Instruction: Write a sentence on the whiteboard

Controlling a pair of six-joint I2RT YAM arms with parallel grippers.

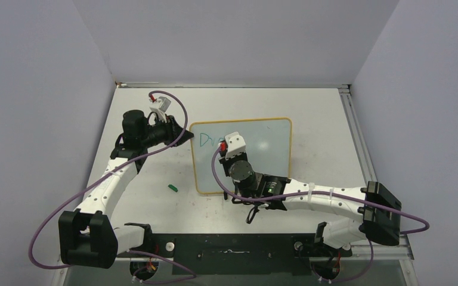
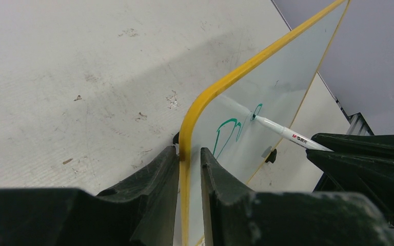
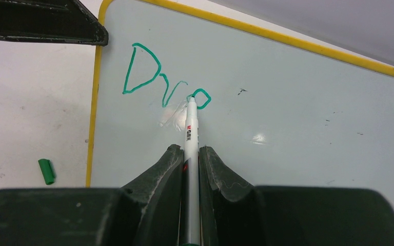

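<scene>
Yellow-framed whiteboard (image 2: 287,77), edge between left fingers (image 2: 154,179)

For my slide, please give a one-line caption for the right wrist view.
Right gripper holds a white marker, tip at the last green letter on the whiteboard.

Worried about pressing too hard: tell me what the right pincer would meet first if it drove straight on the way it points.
The whiteboard: the marker in the right pincer seems to touch it by the green letters.

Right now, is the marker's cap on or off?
Off. The green cap lies on the table beside the whiteboard, and the marker tip is bare.
</scene>
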